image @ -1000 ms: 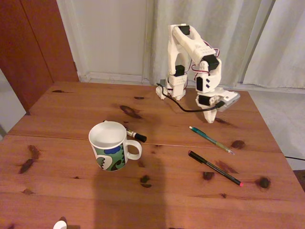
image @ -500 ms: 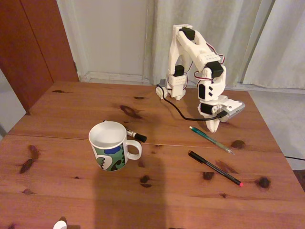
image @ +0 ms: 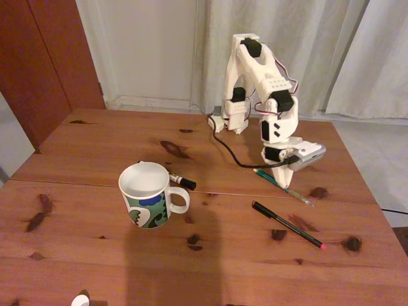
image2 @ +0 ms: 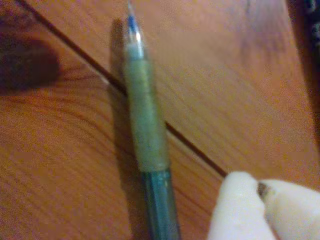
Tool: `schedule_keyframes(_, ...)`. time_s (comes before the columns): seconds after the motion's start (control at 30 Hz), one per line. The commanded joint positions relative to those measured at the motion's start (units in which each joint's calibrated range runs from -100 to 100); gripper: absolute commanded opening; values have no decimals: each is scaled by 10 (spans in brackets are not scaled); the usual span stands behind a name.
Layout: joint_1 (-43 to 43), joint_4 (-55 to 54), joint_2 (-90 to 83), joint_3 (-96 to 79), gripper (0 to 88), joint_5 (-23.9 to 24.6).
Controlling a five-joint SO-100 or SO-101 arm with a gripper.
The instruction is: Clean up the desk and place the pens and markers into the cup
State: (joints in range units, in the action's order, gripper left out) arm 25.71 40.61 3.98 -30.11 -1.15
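Tool point(image: 285, 183) hangs over the teal pen point(image: 283, 187), tips together, beside its barrel. Part them to straddle it, then clamp.

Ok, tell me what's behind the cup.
Behind the cup, on the desk, a marker pokes out at the cup's right with its black cap showing. The cup hides the rest of its body.
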Motion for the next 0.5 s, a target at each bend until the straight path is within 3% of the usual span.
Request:
schedule_keyframes(0.0,1,-45,-10,-21,12,-1)
schedule_keyframes(0.47,0,-25,-11,-25,6,1)
